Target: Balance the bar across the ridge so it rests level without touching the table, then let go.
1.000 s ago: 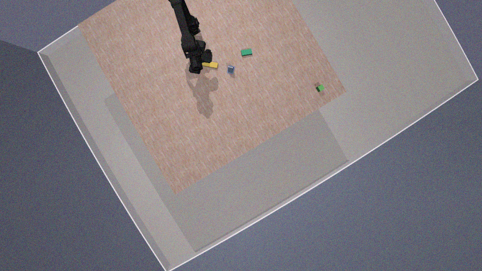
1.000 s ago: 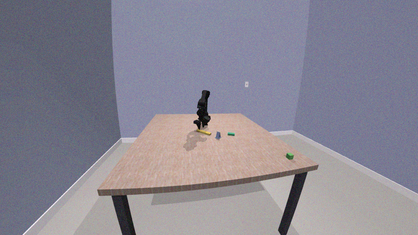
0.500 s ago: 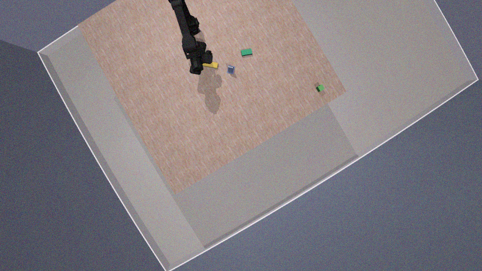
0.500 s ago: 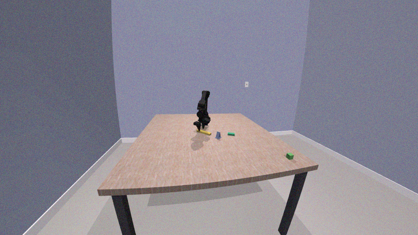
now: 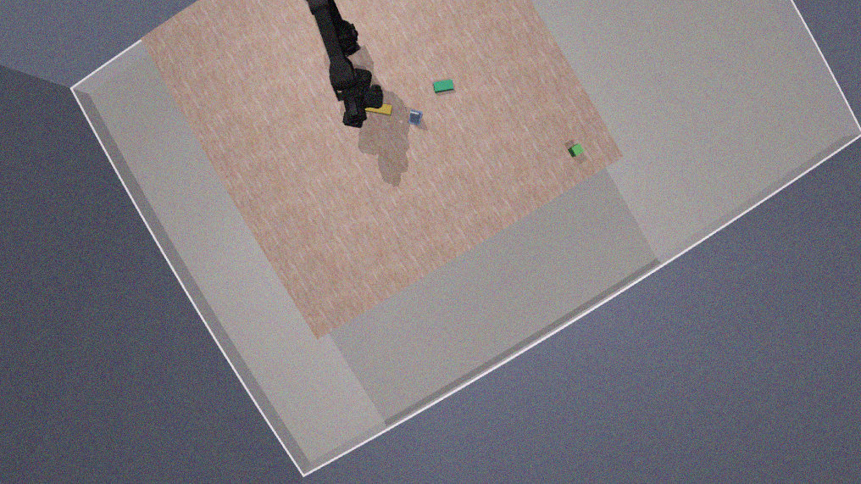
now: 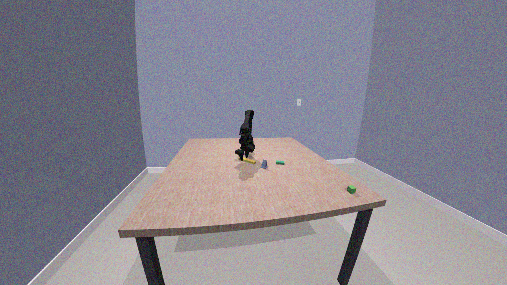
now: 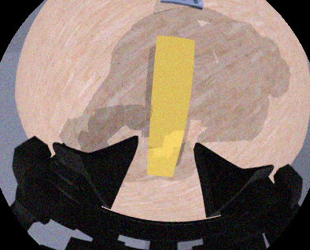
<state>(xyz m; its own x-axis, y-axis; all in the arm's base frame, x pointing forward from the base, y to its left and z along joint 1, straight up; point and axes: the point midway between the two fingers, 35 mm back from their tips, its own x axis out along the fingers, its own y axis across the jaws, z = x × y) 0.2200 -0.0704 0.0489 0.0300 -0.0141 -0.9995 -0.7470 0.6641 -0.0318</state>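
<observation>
The yellow bar lies flat on the table. The blue ridge stands on the table just beyond the bar's far end, with nothing on it; the wrist view shows only its near edge. My gripper is open and empty, pointing down close above the bar's near end. In the wrist view that end shows in the gap between the two fingertips, a little nearer the left one. In the top view the arm hides the bar's near end and the fingertips.
A teal block lies near the ridge, on the side away from the bar. A small green cube sits near a corner of the table. The arm's shadow falls around the bar.
</observation>
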